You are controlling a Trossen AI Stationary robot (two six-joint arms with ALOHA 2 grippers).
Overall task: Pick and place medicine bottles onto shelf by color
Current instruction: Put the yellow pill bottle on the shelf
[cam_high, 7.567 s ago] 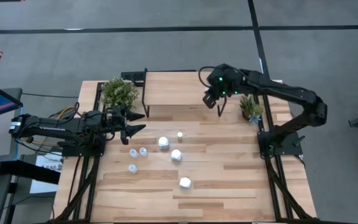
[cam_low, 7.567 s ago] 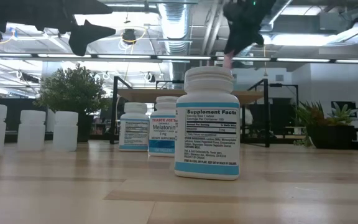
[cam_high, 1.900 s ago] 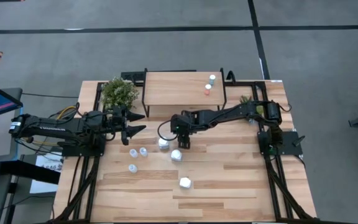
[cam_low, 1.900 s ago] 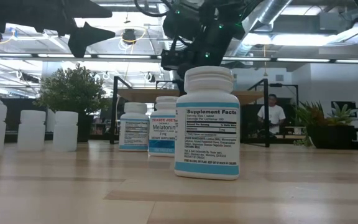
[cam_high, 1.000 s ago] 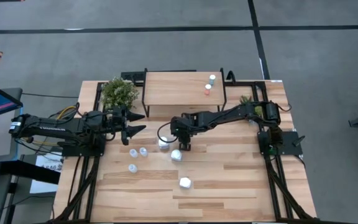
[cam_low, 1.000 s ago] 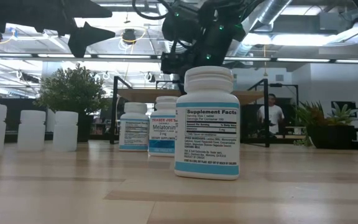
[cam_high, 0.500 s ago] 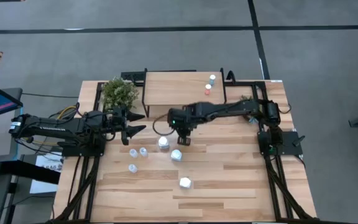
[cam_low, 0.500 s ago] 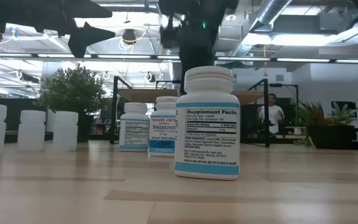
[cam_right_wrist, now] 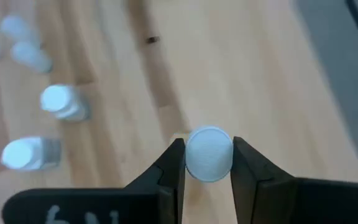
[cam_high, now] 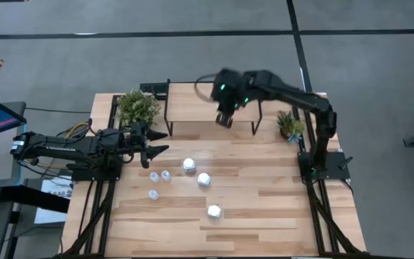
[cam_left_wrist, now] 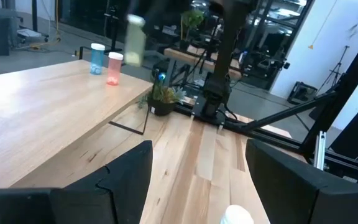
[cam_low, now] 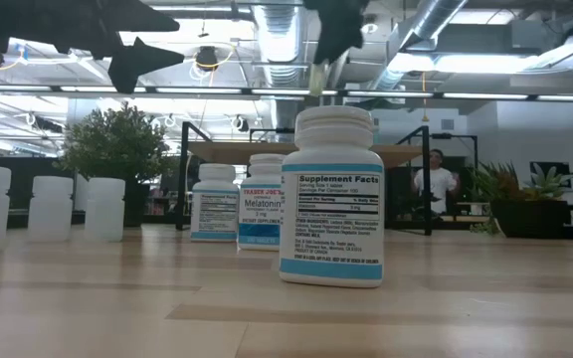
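My right gripper (cam_high: pixel 225 119) hangs above the near edge of the light-wood shelf (cam_high: pixel 192 102), shut on a tiny whitish bottle (cam_right_wrist: pixel 209 154); this bottle also shows, blurred, in the left wrist view (cam_left_wrist: pixel 135 38). Two tiny bottles, one blue and one red (cam_left_wrist: pixel 114 68), stand on the shelf. Three chunky white bottles (cam_high: pixel 189 165) (cam_high: pixel 203 178) (cam_high: pixel 213 211) and three pale-blue ones (cam_high: pixel 154 175) (cam_high: pixel 166 174) (cam_high: pixel 153 194) stand on the table. My left gripper (cam_high: pixel 160 142) waits open and empty at the table's left. My right gripper pinches the tiny bottle by the sides of its round cap (cam_right_wrist: pixel 190 155), one finger on each side. The fingers (cam_right_wrist: pixel 174 163) point down from above. The bottle hangs upright below the fingers, lifted clear of the table and the shelf.
A potted plant (cam_high: pixel 139 106) stands at the shelf's left end and a smaller one (cam_high: pixel 290 126) at the table's right edge. The shelf's black frame legs (cam_high: pixel 169 115) stand at its corners. A person (cam_low: pixel 434 184) is in the room behind.
My right gripper has risen from among the white bottles with the tiny bottle in its fingers. It has gone toward the table's far edge and a little right, to above the shelf's near edge. The bottle is lifted clear. The other bottles have stayed put.
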